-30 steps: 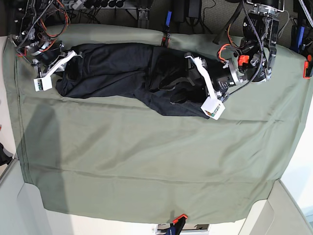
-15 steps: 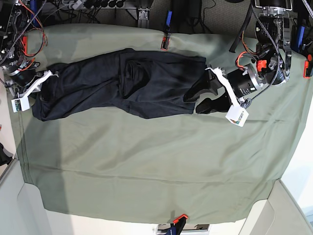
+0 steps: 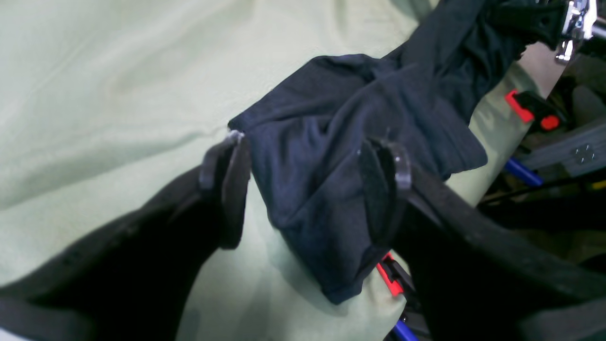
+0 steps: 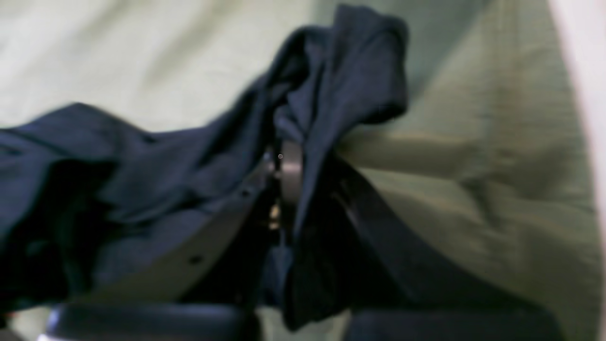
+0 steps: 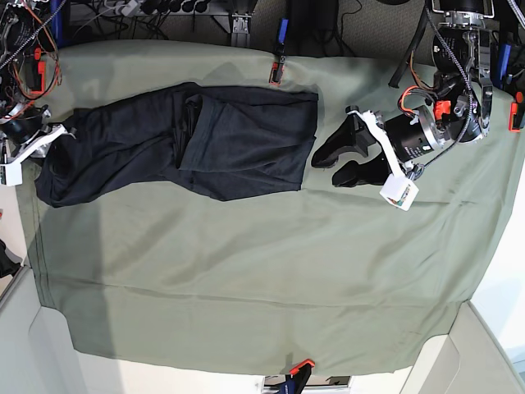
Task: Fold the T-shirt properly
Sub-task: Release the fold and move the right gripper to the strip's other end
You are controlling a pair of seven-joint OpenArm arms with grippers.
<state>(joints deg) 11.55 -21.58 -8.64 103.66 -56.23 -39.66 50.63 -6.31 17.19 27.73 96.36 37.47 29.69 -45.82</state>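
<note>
The dark T-shirt [image 5: 189, 139] lies stretched sideways across the far left half of the sage-green sheet [image 5: 246, 271]. My right gripper [image 5: 51, 141] is shut on the shirt's left end; the right wrist view shows the fabric [image 4: 341, 71] bunched and pinched in the gripper [image 4: 289, 163], blurred. My left gripper [image 5: 325, 170] is open just off the shirt's right edge. In the left wrist view the gripper [image 3: 307, 184] has its fingers [image 3: 232, 184] spread wide, with a loose corner of the shirt [image 3: 322, 156] lying between them.
Clamps hold the sheet at the far edge [image 5: 277, 70] and the near edge [image 5: 295, 371]. Cables and gear stand behind the table. The sheet ends close to my right gripper at the left and hangs over the table corners at the front.
My right gripper has pulled the shirt to the left, stretching it out. My left gripper has moved clear of the shirt's right end and now stands open beside it.
</note>
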